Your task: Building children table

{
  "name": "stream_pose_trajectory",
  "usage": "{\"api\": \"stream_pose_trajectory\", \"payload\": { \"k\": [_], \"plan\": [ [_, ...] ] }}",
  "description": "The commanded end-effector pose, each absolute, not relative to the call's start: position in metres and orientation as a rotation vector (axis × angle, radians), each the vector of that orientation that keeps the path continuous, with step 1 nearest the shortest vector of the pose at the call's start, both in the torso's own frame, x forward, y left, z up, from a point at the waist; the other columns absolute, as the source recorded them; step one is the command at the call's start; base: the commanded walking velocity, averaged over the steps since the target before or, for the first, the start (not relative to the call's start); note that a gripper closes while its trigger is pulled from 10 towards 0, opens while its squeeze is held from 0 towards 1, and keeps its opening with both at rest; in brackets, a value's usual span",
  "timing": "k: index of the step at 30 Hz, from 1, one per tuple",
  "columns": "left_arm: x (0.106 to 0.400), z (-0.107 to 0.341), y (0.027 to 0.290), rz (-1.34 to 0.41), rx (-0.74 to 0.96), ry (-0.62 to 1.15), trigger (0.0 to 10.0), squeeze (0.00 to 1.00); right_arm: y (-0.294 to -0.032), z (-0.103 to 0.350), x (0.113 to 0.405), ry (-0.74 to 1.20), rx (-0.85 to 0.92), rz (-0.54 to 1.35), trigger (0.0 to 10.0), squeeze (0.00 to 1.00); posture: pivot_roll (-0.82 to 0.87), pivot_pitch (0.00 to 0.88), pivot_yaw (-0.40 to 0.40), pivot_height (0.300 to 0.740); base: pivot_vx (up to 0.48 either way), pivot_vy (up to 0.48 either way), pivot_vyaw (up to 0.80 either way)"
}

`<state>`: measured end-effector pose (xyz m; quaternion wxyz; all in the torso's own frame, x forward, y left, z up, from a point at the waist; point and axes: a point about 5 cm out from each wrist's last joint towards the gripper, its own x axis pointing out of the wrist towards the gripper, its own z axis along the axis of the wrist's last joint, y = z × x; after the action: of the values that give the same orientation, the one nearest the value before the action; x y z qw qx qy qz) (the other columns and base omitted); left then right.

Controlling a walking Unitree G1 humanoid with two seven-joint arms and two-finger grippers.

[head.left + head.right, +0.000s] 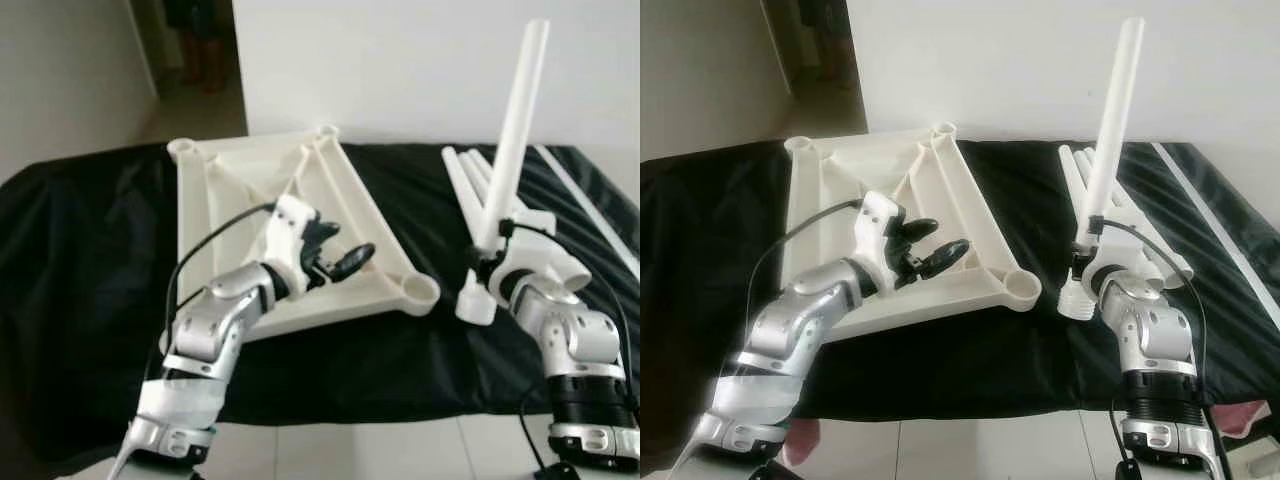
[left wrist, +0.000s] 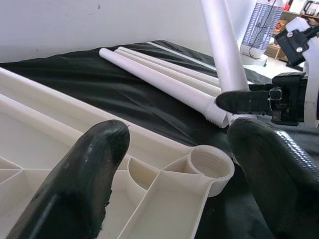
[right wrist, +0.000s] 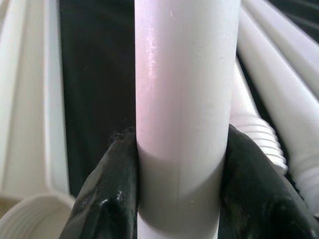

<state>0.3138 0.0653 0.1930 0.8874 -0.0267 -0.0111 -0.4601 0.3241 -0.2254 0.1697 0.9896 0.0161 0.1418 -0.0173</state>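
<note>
An upturned white table top (image 1: 250, 190) with ribbed underside lies on the black cloth. Its near right corner has a threaded socket (image 1: 418, 290). My left gripper (image 1: 335, 250) hovers open just over the frame, left of that socket (image 2: 212, 167), holding nothing. My right gripper (image 1: 487, 250) is shut on a white table leg (image 1: 512, 130), which stands nearly upright with its threaded end (image 1: 476, 300) close to the cloth, a little right of the socket. Its fingers (image 3: 117, 194) clamp the leg (image 3: 182, 99) on both sides.
Several more white legs (image 1: 470, 175) lie side by side on the cloth behind my right gripper. A thin white strip (image 1: 590, 215) runs along the far right. The black cloth (image 1: 90, 260) covers the table; pale floor tiles (image 1: 380, 450) show in front.
</note>
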Motion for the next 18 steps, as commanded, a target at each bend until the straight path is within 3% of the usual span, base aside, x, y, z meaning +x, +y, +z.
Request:
{"api": "stream_pose_trajectory", "payload": {
  "k": [1,3,4,6,7,16,17,18],
  "plan": [
    [0.3161,0.1959,0.0663,-0.92,-0.049,-0.026,10.0,0.0,-0.2228,0.1694,0.325,0.305,0.031,-0.007,10.0,0.0,0.06,0.0,-0.023,0.74,0.0,0.0,0.0],
    [0.3176,0.1964,0.069,-0.914,-0.044,-0.027,10.0,0.0,-0.2245,0.1708,0.3246,0.317,0.01,0.025,10.0,0.0,0.07,0.0,-0.025,0.74,0.0,0.0,0.0],
    [0.3183,0.1971,0.0703,-0.91,-0.042,-0.028,10.0,0.0,-0.225,0.1704,0.3241,0.321,0.007,0.033,10.0,0.91,0.07,0.0,-0.025,0.74,0.0,0.0,0.0],
    [0.3187,0.1977,0.0711,-0.909,-0.042,-0.027,10.0,0.0,-0.2252,0.1704,0.3238,0.327,0.005,0.036,10.0,0.91,0.07,0.0,-0.025,0.74,0.0,0.0,0.0],
    [0.3194,0.1983,0.0717,-0.903,-0.037,-0.031,10.0,0.0,-0.2252,0.1704,0.3237,0.333,0.005,0.046,10.0,1.0,0.07,0.0,-0.025,0.74,0.0,0.0,0.0],
    [0.321,0.1994,0.0718,-0.893,-0.047,-0.032,10.0,0.0,-0.2223,0.1703,0.3223,0.352,-0.015,0.073,10.0,1.0,0.07,0.0,-0.03,0.74,0.0,0.0,0.0],
    [0.3206,0.1995,0.0713,-0.893,-0.053,-0.031,10.0,0.0,-0.2207,0.1705,0.322,0.349,-0.031,0.089,10.0,0.0,0.07,0.0,-0.03,0.74,0.0,0.0,0.0],
    [0.3206,0.1995,0.0713,-0.893,-0.053,-0.031,10.0,0.0,-0.2207,0.1705,0.322,0.349,-0.031,0.089,10.0,0.0,0.07,0.0,-0.03,0.74,0.0,0.0,0.0]
  ]
}}
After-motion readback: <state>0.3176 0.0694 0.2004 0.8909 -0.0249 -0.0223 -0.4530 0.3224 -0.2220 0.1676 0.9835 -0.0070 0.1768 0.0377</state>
